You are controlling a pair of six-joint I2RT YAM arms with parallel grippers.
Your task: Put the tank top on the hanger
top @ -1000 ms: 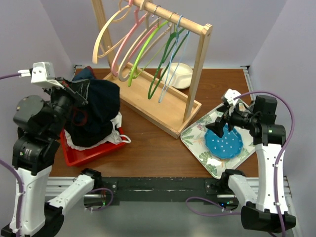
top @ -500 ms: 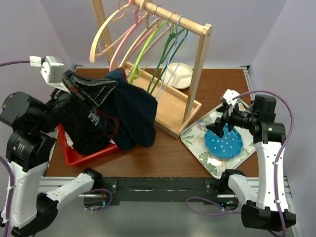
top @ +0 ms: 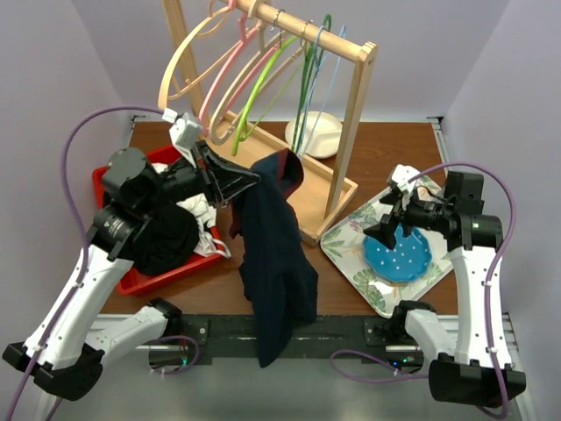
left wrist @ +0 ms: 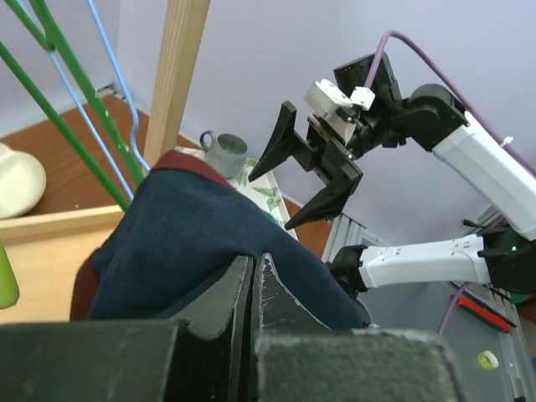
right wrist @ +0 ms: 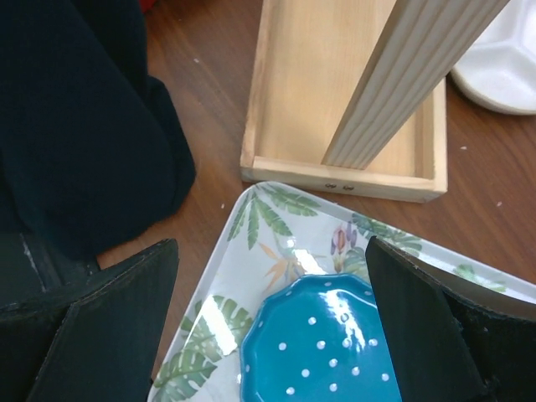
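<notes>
My left gripper [top: 250, 178] is shut on the top of the tank top [top: 276, 263], dark navy with dark red trim. The garment hangs long from the gripper, in front of the rack and past the table's near edge. In the left wrist view the jaws [left wrist: 251, 266] are pressed together on the navy fabric [left wrist: 201, 239]. The light-blue hanger [top: 331, 74] hangs at the right end of the rack rail, beside a dark green hanger; it also shows in the left wrist view [left wrist: 117, 79]. My right gripper [top: 386, 224] is open and empty above a blue dotted plate [right wrist: 327, 343].
A wooden rack [top: 351, 132] holds cream, pink and green hangers. A red bin [top: 131, 281] at left holds a black clothing heap [top: 166, 237] and a white cloth [top: 203, 210]. A leaf-pattern tray [right wrist: 268, 226] sits at right, a white dish [top: 316, 132] behind the rack.
My left arm has swung right and carried the tank top clear of the red bin; it now hangs free in front of the rack. The hangers have swung. The right arm has begun to move slightly.
</notes>
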